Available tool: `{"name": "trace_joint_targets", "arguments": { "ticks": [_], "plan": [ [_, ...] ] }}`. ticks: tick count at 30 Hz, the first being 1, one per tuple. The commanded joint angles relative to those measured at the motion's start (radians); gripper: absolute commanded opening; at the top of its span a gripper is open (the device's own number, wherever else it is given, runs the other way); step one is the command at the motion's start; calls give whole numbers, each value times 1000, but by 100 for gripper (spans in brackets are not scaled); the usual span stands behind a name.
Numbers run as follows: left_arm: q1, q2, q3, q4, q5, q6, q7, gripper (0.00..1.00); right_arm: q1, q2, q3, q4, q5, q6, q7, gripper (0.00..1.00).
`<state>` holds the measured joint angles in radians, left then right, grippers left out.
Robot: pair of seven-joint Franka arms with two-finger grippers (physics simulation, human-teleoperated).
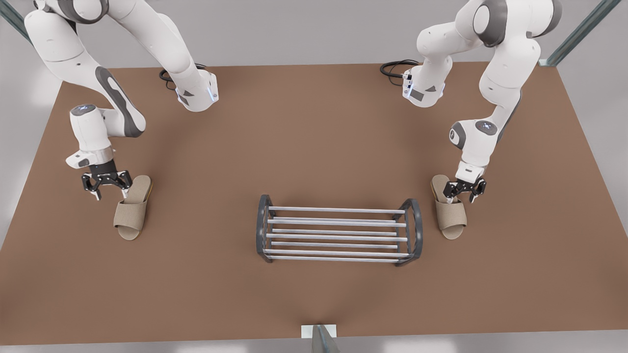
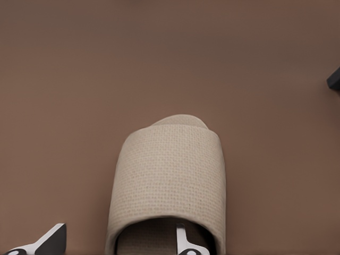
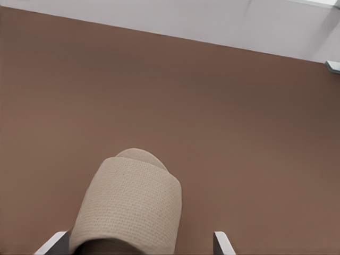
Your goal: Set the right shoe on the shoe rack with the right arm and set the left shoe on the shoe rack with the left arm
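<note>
The left shoe (image 1: 449, 213), a beige open-toe slipper (image 2: 170, 180), lies flat at the front view's right, just beside the shoe rack (image 1: 338, 211). My left gripper (image 1: 463, 190) is low over its heel and open (image 2: 116, 243), one finger inside the slipper's opening and the other outside its edge. The matching right shoe (image 1: 132, 208) lies at the front view's left, well away from the rack. My right gripper (image 1: 107, 185) hangs open at its heel end (image 3: 138, 244), and the slipper (image 3: 130, 207) sits off-centre between the fingers. The rack's silver bars carry nothing.
Everything rests on a wide brown table (image 1: 314, 122). Black cables coil by the two arm bases (image 1: 169, 76) (image 1: 392, 68) at the back. A small white bracket (image 1: 319, 333) sits at the table's near edge. A dark corner (image 2: 334, 79) shows beyond the left shoe.
</note>
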<state>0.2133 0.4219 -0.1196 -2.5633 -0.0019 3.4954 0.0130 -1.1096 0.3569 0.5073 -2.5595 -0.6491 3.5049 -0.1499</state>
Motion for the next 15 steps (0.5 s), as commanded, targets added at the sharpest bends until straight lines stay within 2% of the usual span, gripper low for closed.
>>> {"name": "trace_joint_targets", "arguments": {
  "ticks": [1,7,8,12,15],
  "plan": [
    [0,9,0,5,0,1,7,100,-1,23,0,12,-10,5,-46,100],
    [0,9,-2,12,5,1,7,99,-36,76,-1,47,-33,5,-50,100],
    [0,8,0,12,5,1,7,91,-88,79,0,45,-93,5,-50,100],
    [0,8,0,15,5,1,7,70,-116,79,0,36,-116,5,-50,100],
    [0,8,0,17,3,2,7,47,-114,88,0,38,-116,5,-50,100]
  ]
}}
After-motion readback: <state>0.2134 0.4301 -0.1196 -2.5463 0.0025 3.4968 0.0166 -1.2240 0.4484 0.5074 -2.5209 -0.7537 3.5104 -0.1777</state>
